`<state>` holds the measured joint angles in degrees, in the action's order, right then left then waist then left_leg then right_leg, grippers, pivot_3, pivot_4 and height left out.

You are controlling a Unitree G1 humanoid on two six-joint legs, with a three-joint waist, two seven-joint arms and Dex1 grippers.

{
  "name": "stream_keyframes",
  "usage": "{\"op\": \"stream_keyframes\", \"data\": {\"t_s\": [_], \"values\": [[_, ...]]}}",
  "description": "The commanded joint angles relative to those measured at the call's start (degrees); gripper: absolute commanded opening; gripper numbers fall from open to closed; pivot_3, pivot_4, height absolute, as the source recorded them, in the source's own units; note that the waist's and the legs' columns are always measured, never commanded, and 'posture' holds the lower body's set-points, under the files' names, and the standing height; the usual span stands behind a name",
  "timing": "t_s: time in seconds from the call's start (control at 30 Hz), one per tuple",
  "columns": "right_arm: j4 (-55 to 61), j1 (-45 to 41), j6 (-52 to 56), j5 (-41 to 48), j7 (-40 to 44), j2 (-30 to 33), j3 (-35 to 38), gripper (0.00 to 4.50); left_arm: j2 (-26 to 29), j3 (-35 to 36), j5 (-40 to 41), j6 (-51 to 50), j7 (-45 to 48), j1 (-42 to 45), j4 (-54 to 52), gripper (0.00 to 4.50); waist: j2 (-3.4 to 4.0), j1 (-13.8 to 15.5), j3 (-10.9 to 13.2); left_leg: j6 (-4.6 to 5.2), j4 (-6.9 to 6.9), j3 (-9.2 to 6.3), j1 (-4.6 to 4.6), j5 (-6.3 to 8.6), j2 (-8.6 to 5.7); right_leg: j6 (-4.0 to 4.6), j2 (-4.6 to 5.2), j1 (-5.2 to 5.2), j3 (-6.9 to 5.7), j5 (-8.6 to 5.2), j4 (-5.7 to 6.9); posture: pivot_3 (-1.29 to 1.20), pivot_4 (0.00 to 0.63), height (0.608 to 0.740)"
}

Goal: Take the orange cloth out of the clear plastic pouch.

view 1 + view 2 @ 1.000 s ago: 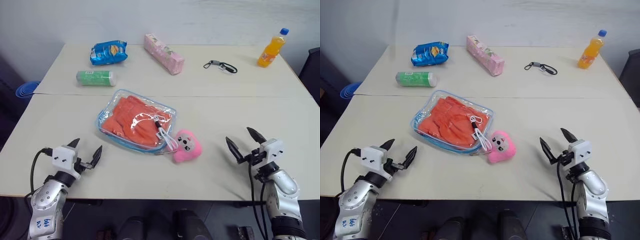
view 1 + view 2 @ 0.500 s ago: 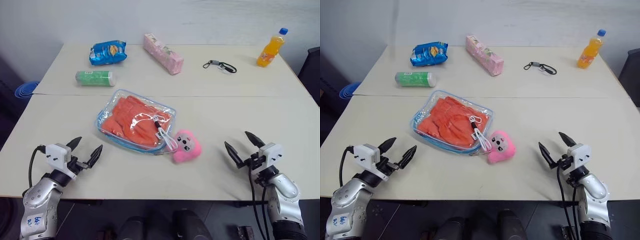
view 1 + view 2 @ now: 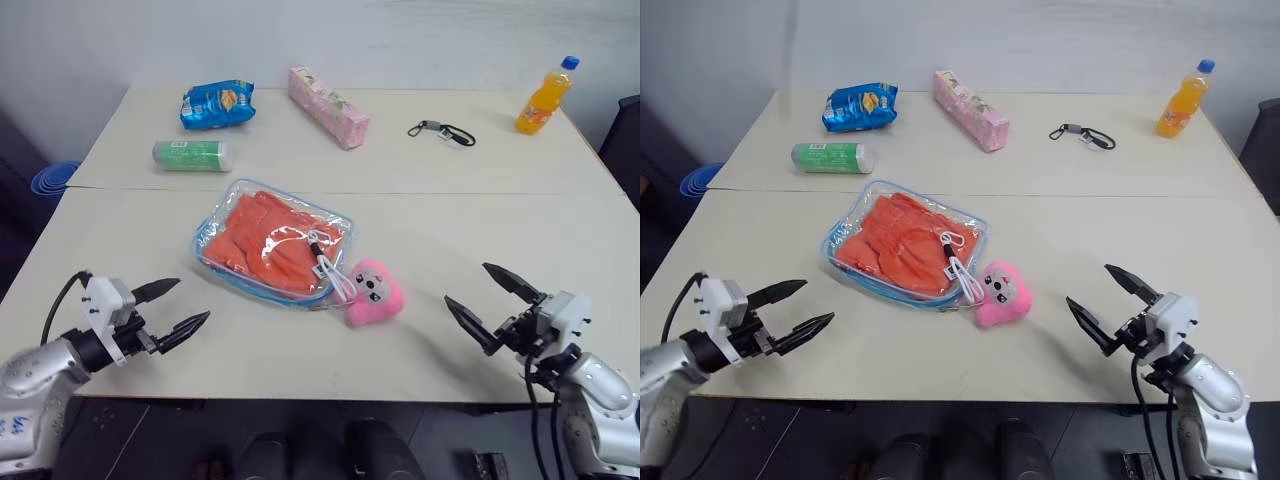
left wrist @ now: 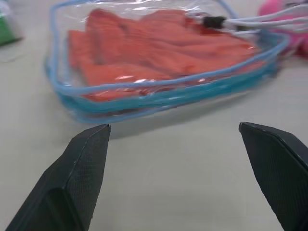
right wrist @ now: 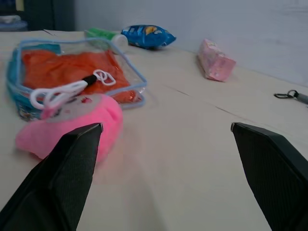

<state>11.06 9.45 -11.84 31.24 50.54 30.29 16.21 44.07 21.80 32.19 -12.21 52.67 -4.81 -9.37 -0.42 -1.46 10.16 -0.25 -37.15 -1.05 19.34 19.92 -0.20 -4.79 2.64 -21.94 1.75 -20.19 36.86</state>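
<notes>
Table (image 3: 480, 215) is seen nearly whole in the head views; its near edge runs along the bottom of the frame, its far edge meets a wall at the top. A seam between two tabletops crosses the frame just above the pouch. Wide bare surface lies right of centre, between the pink plush toy (image 3: 375, 293) and the right gripper (image 3: 492, 306), and a bare strip at lower left between the pouch and the left gripper (image 3: 172, 306).

Left gripper is held spread wide at lower left, nothing between its fingers (image 4: 79, 175); clear of the pouch. Right gripper at lower right is likewise spread wide and empty, well apart from the plush toy.

Clear plastic pouch (image 3: 272, 242) lies flat at centre-left of the frame, blue edging all round. Orange cloth (image 3: 268, 240) is inside it, folded, filling most of the bag. A white cord (image 3: 330, 268) with a black end lies over the pouch's lower right corner and reaches the plush toy, which touches that corner. Whether the zipper is open cannot be told.

Top of frame: blue snack bag (image 3: 217, 104), green roll (image 3: 190, 156), pink pack (image 3: 328, 107), black key strap (image 3: 441, 131), orange drink bottle (image 3: 546, 96) at upper right. A blue object (image 3: 50, 180) at the left is partly hidden by the table edge.
</notes>
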Motion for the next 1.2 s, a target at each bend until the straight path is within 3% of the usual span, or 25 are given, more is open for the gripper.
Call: {"op": "stream_keyframes", "data": {"t_s": [0.03,0.23,0.37,0.43,0.6,0.77,0.9,1.07,1.2], "values": [[8.86,1.75,-2.23,2.57,1.00,0.60,2.51,4.50,1.58,-2.60,0.88,-0.28,3.03,8.72,-0.12,4.49,0.02,0.28,0.01,0.00,-0.02,-0.01,-0.02,0.00,-0.01,0.00,0.01,0.03,-0.02,0.00,0.01,0.00,0.150,0.740],[13.80,9.26,-2.01,3.67,2.67,1.13,4.20,4.50,-2.29,-22.12,-15.01,5.77,7.71,33.06,16.70,4.49,0.02,1.43,0.01,-0.03,-0.06,-0.03,-0.04,-0.02,-0.10,-0.08,-0.03,0.09,-0.06,0.04,0.00,0.00,0.150,0.740],[11.19,11.67,-3.08,3.45,4.67,2.18,7.04,4.50,-11.70,-30.56,-22.84,15.85,10.75,49.81,35.31,4.49,-0.13,1.48,0.07,-0.15,-0.36,0.11,0.23,-0.08,-0.12,-0.19,-0.14,-0.07,-0.01,0.10,0.02,0.00,0.150,0.740],[9.34,12.32,-3.77,3.86,5.62,2.41,9.10,4.50,-14.95,-32.49,-24.94,19.82,12.47,54.87,43.16,4.49,-0.15,1.17,0.05,-0.12,-0.91,0.13,1.06,-0.07,-0.10,-0.34,-0.21,-0.75,0.04,0.18,0.36,0.00,0.150,0.740],[5.80,14.22,-5.12,5.10,8.70,2.54,13.09,4.50,-20.90,-36.45,-30.47,28.70,17.27,64.26,62.33,4.49,-0.26,1.37,0.12,-0.05,-0.96,0.30,1.05,-0.04,-0.13,-0.38,-0.23,-0.84,0.15,0.20,0.33,0.00,0.150,0.740],[11.13,15.72,-2.12,9.39,8.63,2.55,13.04,4.50,-22.90,-37.28,-33.60,33.95,21.16,69.75,71.65,4.49,-0.31,1.33,0.15,-0.08,-0.95,0.29,1.03,-0.07,-0.06,-0.38,-0.29,-0.84,0.18,0.20,0.39,0.00,0.150,0.740],[14.42,16.03,-0.63,9.18,7.46,1.96,11.59,4.50,-25.80,-36.95,-35.17,35.66,19.19,72.38,75.74,4.49,-0.32,1.67,0.15,-0.07,-1.02,0.22,1.04,-0.07,-0.08,-0.38,-0.24,-0.84,0.15,0.20,0.52,0.00,0.150,0.740],[13.83,14.94,-0.57,7.77,6.58,1.04,10.98,4.50,-29.59,-38.70,-39.67,36.88,15.70,73.06,78.90,2.92,-0.32,2.40,0.16,-0.04,-1.05,0.23,1.06,-0.06,-0.14,-0.40,-0.19,-0.84,0.15,0.21,0.54,0.00,0.150,0.740],[13.67,13.99,0.18,7.75,6.15,1.46,11.50,4.50,-29.46,-37.41,-39.99,35.38,15.24,72.90,79.81,1.72,-0.32,2.62,0.16,-0.05,-1.04,0.24,1.06,-0.07,-0.13,-0.40,-0.20,-0.87,0.16,0.21,0.56,0.00,0.150,0.740]]}}
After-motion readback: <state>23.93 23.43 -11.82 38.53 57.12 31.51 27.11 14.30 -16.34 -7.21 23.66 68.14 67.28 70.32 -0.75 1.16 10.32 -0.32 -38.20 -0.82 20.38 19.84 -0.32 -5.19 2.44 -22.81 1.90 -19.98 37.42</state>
